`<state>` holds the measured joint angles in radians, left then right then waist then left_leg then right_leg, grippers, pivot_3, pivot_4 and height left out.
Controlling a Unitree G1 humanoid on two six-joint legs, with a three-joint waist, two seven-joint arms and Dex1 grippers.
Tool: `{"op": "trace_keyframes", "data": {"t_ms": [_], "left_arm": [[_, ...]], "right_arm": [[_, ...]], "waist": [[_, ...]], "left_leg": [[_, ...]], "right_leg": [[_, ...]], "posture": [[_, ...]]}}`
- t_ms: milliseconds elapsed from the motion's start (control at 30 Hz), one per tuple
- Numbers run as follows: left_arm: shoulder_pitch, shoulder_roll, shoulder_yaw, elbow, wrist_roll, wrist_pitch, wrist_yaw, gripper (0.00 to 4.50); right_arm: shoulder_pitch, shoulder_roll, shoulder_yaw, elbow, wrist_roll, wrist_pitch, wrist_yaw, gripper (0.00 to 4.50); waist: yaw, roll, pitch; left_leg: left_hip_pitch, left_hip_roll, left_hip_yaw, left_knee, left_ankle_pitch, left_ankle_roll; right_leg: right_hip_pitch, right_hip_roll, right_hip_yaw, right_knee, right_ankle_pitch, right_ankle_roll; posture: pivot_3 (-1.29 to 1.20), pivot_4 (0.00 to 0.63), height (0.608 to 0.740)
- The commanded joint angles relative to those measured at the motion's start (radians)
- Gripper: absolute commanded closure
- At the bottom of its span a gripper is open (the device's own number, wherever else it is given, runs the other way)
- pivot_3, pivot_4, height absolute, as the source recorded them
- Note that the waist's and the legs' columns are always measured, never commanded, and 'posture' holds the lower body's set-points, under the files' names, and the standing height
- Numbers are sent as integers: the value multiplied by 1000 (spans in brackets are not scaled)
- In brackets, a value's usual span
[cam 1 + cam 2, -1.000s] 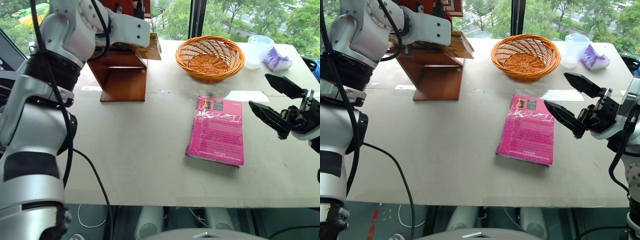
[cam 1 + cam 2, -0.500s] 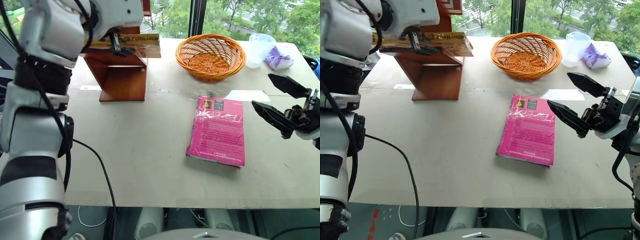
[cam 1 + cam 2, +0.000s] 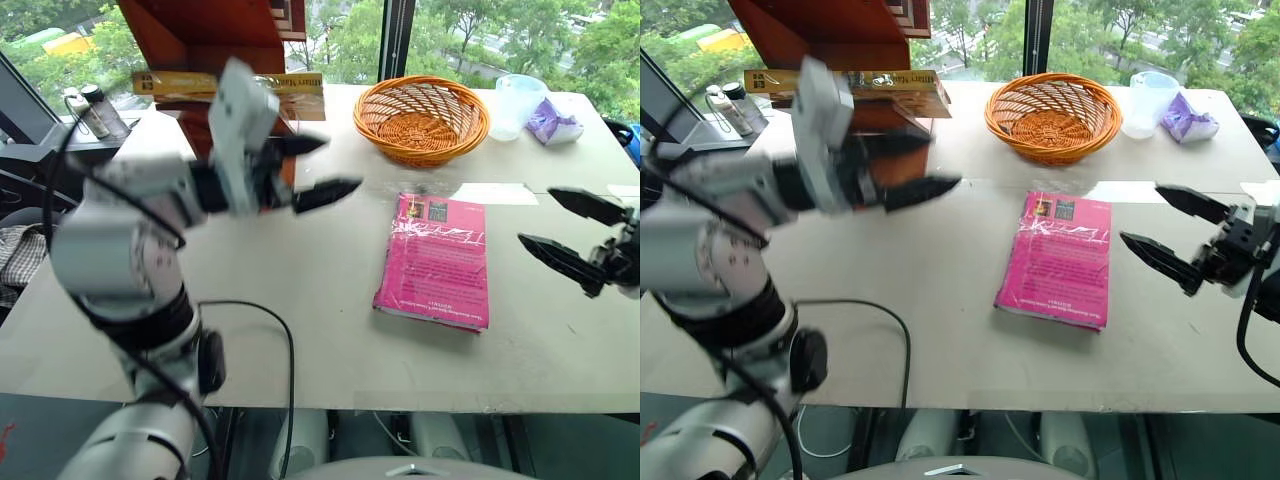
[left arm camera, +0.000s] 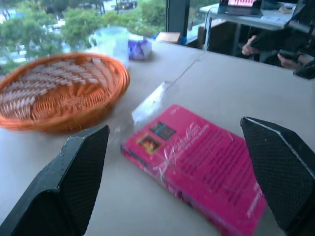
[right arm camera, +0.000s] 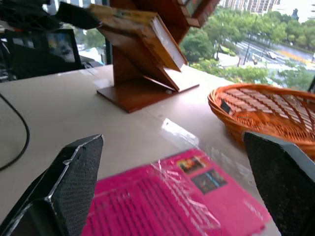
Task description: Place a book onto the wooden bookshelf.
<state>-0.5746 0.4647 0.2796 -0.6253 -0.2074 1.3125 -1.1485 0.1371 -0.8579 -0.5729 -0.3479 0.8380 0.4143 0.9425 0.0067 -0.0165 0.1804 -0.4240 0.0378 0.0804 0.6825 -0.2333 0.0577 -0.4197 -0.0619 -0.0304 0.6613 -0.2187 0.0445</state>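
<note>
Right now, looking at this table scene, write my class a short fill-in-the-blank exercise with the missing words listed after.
1. The yellow book rests on the wooden ____.
2. The pink book lies flat on the ____.
3. The wicker basket holds ____.
4. Both the left gripper and the right gripper stand ____.

Missing words: bookshelf; table; nothing; open

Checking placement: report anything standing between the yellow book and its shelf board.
Nothing visible does. The book already lies on a board of the wooden bookshelf, one end jutting past the shelf's side. The left pincer, jaws open, holds nothing and hangs over the table.
</note>
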Motion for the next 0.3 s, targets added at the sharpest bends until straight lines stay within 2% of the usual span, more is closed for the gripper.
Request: {"op": "trace_keyframes", "data": {"t_ms": [33,167,300], "left_arm": [[119,37,96,-65,-77,-76,33,97],[362,111,178,-21,-108,-192,26,97],[456,163,173,19,-141,-287,40,97]], "right_arm": [[85,-31,-113,6,-49,-19,68,0],[233,-38,-212,67,-124,-42,151,0],[288,-32,-228,110,-157,-64,197,0]], "waist": [[5,-2,1],[7,0,-1],[9,0,-1]], "left_leg": [[-4,1,-3,1,0,0],[-2,0,-2,1,0,0],[-2,0,-4,1,-1,-1]], "right_leg": [[-2,0,-2,-1,0,0],[-1,-1,-4,-1,-2,-3],[-1,-5,-6,-3,-4,-1]], "posture": [[0,150,733],[0,150,733],[0,150,733]]}}
